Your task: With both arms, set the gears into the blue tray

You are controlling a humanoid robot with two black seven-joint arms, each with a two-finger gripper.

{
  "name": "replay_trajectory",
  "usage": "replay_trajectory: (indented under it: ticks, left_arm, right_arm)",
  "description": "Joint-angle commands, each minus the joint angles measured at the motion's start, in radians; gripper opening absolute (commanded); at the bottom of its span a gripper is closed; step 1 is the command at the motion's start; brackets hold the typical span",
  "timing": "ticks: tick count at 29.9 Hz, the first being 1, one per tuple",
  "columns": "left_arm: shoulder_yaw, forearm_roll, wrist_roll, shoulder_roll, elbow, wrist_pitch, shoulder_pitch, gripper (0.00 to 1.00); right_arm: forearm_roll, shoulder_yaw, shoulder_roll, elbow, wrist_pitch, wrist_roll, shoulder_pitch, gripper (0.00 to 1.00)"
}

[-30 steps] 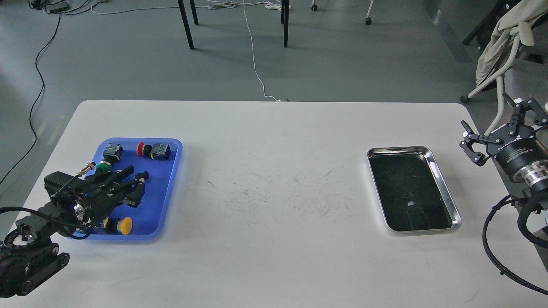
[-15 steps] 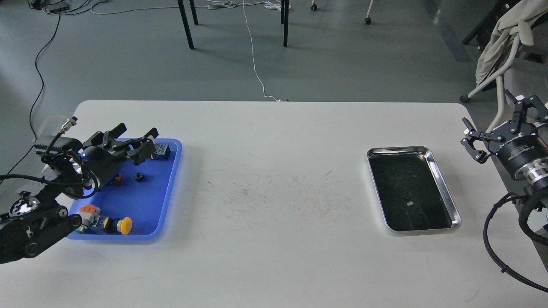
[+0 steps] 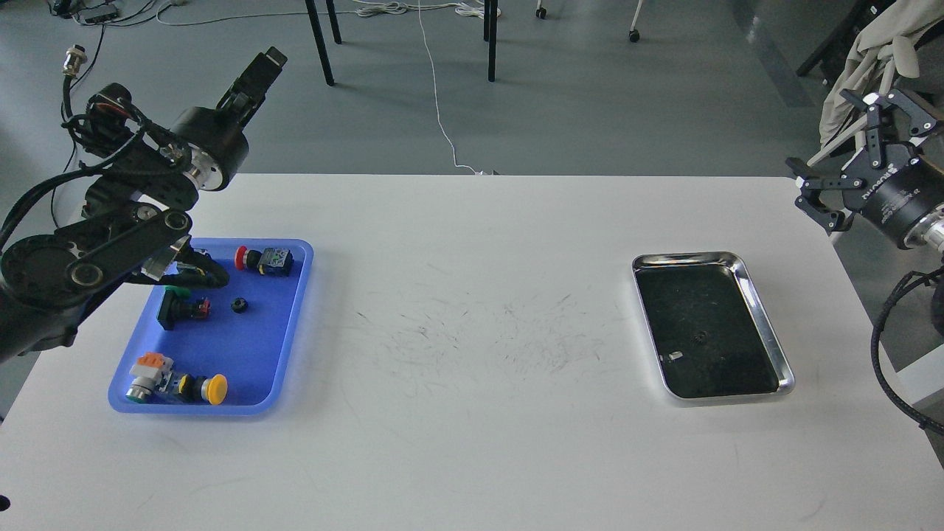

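Observation:
One gear (image 3: 238,304), a small black ring, lies in the blue tray (image 3: 251,354) at the left of the table, free of any gripper. My left gripper (image 3: 254,74) is raised high above and behind the tray, pointing up and away; it shows side-on, so its fingers cannot be told apart. My right gripper (image 3: 830,144) hangs open and empty in the air past the table's right edge, above and right of the steel tray (image 3: 767,324). A tiny dark ring-like spot (image 3: 697,338) sits on that tray's dark inside; too small to identify.
Several coloured push-button switches lie in the blue tray: a red-capped one (image 3: 262,259), a green one (image 3: 177,310), a yellow one (image 3: 203,389). My left arm's thick links (image 3: 88,258) overhang the tray's left end. Chair legs and cables stand beyond the table.
My left arm has lifted up and back out of the blue tray, leaving a gear lying in it. My right gripper has risen and drifted slightly away from the table.

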Motion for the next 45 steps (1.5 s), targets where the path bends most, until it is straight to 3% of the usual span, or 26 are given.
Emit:
replay_trajectory:
  ticks: [1,6,13,16,23,28,33,38,45]
  left_arm:
    - [-0.024,-0.151,-0.002,-0.02,0.006,-0.029,-0.011,0.98]
    - [-0.12,-0.292,-0.021,-0.027,0.016,-0.109,-0.007,0.98]
    - [-0.141,-0.438,-0.008,-0.018,0.082,-0.353,-0.007,0.98]
    - [-0.138,-0.441,-0.005,-0.018,0.082,-0.413,0.009,0.98]
    - [-0.14,-0.441,-0.008,-0.027,0.082,-0.456,0.074,0.98]
    - [-0.141,-0.432,-0.021,-0.03,0.08,-0.456,0.102,0.98]
    - [-0.143,-0.43,-0.022,-0.033,0.075,-0.45,0.117,0.98]
    - [-0.143,-0.429,-0.056,-0.036,0.077,-0.445,0.117,0.98]
    - [-0.135,-0.427,-0.057,-0.035,0.075,-0.444,0.117,0.98]
  right_arm:
    - [-0.156,-0.111,-0.086,0.119,-0.057,-0.006,0.094,0.95]
    - [-0.403,-0.272,-0.214,0.254,-0.067,-0.007,0.215,0.96]
    - [-0.701,-0.525,-0.297,0.362,-0.053,-0.013,0.423,0.97]
    - [-0.83,-0.668,-0.303,0.376,-0.028,-0.03,0.52,0.97]
    - [-0.996,-0.878,-0.271,0.371,0.005,-0.047,0.585,0.98]
    - [-0.993,-0.955,-0.217,0.359,0.007,-0.093,0.585,0.98]
    - [-0.994,-1.016,-0.156,0.302,0.025,-0.098,0.585,0.98]
    - [-0.994,-1.082,-0.094,0.25,0.033,-0.099,0.585,0.98]
    - [-1.039,-1.141,-0.024,0.163,0.035,-0.099,0.585,0.97]
